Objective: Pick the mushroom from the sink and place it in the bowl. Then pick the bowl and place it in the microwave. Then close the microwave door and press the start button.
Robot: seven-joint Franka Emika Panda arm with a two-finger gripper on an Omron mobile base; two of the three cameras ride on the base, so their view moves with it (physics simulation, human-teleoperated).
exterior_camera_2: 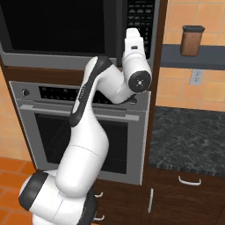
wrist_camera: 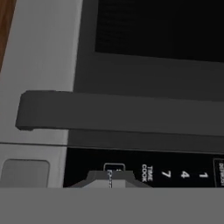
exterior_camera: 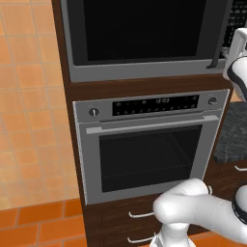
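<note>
While your hand camera looks straight at the microwave (exterior_camera: 144, 34), the gripper (wrist_camera: 110, 177) sits at the bottom centre of that frame with its jaws pinched fully together, holding nothing, the tips right up against the black keypad strip (wrist_camera: 144, 168) at a small outlined button. You can read "TIME COOK" and the digits 7, 4 and 1 just to the right of the tips, turned sideways by the roll of the hand. Above the keypad in that frame the dark handle (wrist_camera: 118, 113) runs as a wide bar across the picture, and beyond it lies the black glass of the microwave door (wrist_camera: 157, 30), which looks shut flush in its grey steel frame.

From your left base view the microwave fills the upper part of the frame, its handle standing near the upper right. Below it sits the steel oven (exterior_camera: 149, 144) with knobs, a display and a windowed door. In your right base view the white arm (exterior_camera_2: 88, 132) rises from the lower left and reaches up to the keypad at upper centre. To the right lie a dark speckled counter (exterior_camera_2: 189, 136) and, on a shelf at upper right, a brown canister (exterior_camera_2: 192, 40).
</note>
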